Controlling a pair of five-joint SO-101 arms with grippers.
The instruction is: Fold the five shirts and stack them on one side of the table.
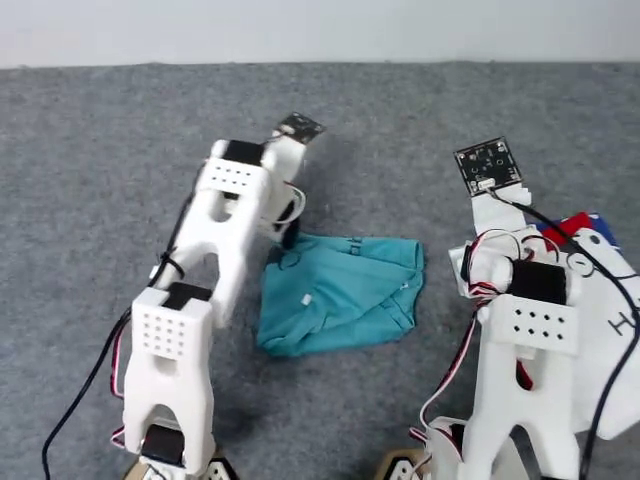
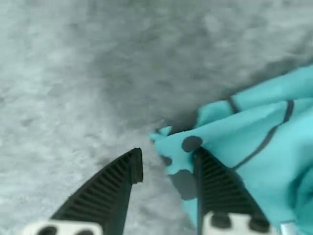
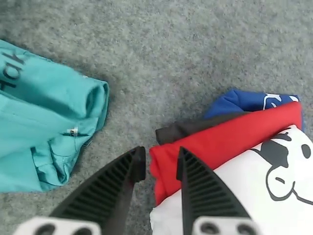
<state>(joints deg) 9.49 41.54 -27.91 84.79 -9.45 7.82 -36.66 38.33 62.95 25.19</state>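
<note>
Left gripper (image 2: pixel 167 157) was released, jaws astride a corner of the teal shirt (image 2: pixel 254 161), seemingly to pinch it. Right gripper (image 3: pixel 161 159), likewise unclenched, hung beside that shirt, over the stack (image 3: pixel 220 142).

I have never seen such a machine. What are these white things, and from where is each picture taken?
Two white robot arms stand on a grey table: the left arm and the right arm. One picture looks down from above; the other two come from a camera on each wrist. A teal shirt lies in the middle; a stack of folded shirts lies by the right arm. The left claw is open at the shirt's corner, the right claw open at the stack's edge. Nothing is held.
</note>
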